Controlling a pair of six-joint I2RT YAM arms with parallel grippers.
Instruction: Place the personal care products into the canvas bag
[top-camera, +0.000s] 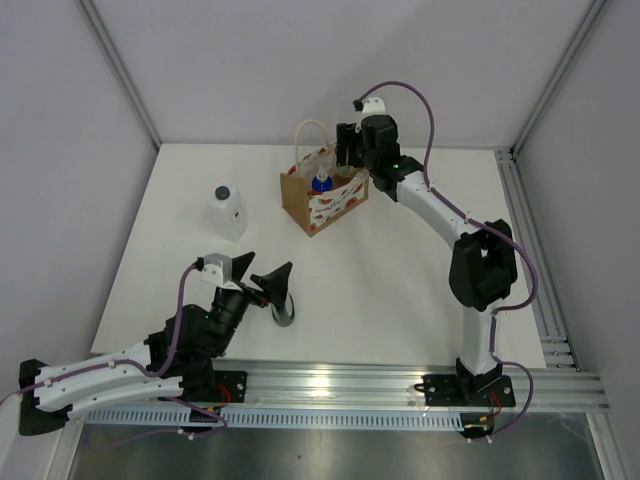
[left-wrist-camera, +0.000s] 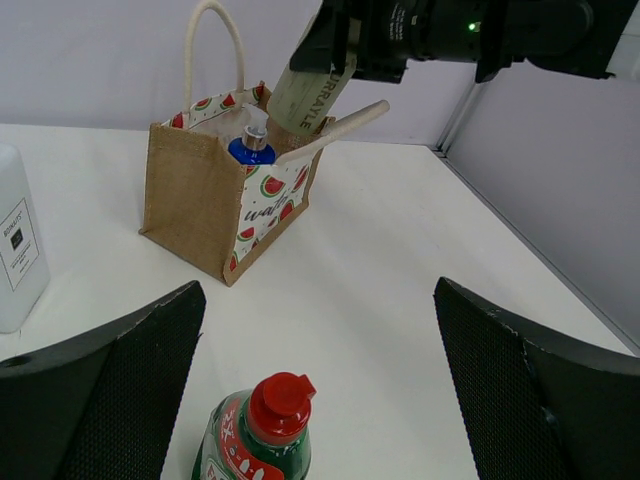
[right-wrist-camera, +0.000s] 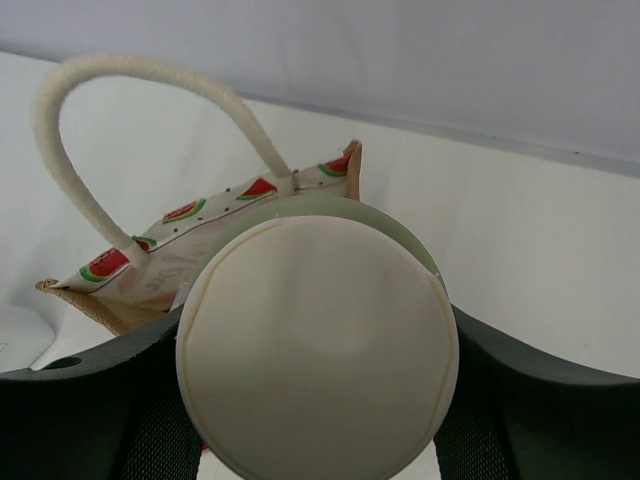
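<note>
The right gripper is clamped on the beige bottle just under its white cap. It holds the bottle tilted over the 2 o'clock corner of the canvas bag, which stands at 12 o'clock on the table. The bottle's base looks to be at the rim, though the angle makes it hard to say whether it is inside. 1 bottle is in the bag, shown by its blue shoulder and silvery cap.

2 bottles wait outside: the white bottle at 10 o'clock, and the green bottle upright at 7 o'clock. The left gripper stands wide open and empty, with the green bottle just beside it.

These are probably light, stiff plastic bottles with smooth sides, so a grip across the body below the cap seems safest. The bag is soft and light. 1 rope handle lies across the opening against the beige bottle, so a sideways nudge may snag it or tip the bag.
</note>
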